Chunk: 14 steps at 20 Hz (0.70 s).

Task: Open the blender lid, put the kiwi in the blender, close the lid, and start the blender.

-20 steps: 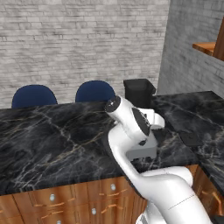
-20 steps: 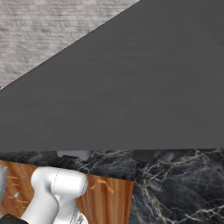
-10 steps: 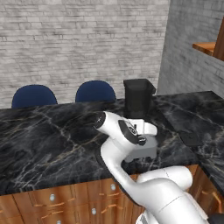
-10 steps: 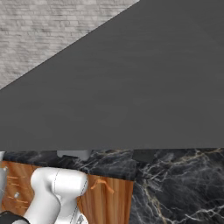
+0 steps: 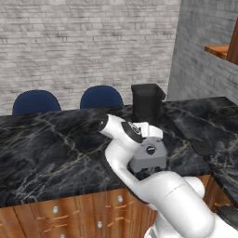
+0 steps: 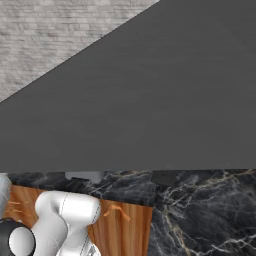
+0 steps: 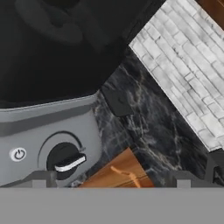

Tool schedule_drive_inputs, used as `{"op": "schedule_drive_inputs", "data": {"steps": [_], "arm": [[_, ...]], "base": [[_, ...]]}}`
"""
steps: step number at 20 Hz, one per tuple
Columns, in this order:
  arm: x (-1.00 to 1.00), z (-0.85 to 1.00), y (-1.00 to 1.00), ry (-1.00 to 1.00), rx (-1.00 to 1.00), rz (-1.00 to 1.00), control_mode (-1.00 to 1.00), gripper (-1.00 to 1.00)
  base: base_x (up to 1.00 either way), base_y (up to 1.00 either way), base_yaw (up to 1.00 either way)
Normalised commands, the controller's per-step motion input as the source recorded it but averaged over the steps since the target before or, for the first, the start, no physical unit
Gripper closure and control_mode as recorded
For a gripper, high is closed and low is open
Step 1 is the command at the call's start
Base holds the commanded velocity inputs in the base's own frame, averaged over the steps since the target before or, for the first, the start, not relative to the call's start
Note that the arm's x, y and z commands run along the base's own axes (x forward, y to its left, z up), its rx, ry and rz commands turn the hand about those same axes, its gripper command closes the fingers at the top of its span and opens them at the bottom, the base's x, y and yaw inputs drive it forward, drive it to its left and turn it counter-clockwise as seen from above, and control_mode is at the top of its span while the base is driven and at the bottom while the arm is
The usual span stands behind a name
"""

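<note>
1. Since a second ago the arm has folded down and to the left in the left base view. Its wrist has dropped from in front of the blender [image 5: 148,139] jar to the level of the grey base; the base cameras have not shifted.
2. The blender stands on the black marble counter [image 5: 51,153], near the front edge. The dark square jar rises upright from the light-grey base, so its long axis is vertical.
3. In the hand view the round black knob [image 7: 64,161] faces the camera, its white pointer aimed roughly to the right of that view. A small power symbol [image 7: 18,154] sits beside it.
4. A flat dark square, probably the blender lid [image 5: 203,148], lies flat on the counter well right of the blender; the jar top looks open.
5. The gripper [image 7: 111,179] hangs empty with its jaws spread wide, close in front of the base.
6. Handling, as a judgement: the lid is a thin, stiff, light slab, best pinched across opposite edges. The knob is rigid and small, so grip it across its pointer. I cannot find the kiwi.
</note>
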Motion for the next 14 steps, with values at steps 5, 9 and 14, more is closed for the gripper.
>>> {"op": "schedule_drive_inputs", "data": {"steps": [5,9,14], "arm": [[-0.19,0.21,-0.93,-0.03,0.07,0.00,-1.00,-1.00],[0.00,0.16,-1.00,0.00,0.18,0.00,-1.00,-1.00],[0.01,0.02,-1.00,0.01,0.23,0.00,-1.00,-1.00]], "base": [[0.00,0.00,0.00],[0.00,0.00,0.00],[0.00,0.00,0.00]]}}
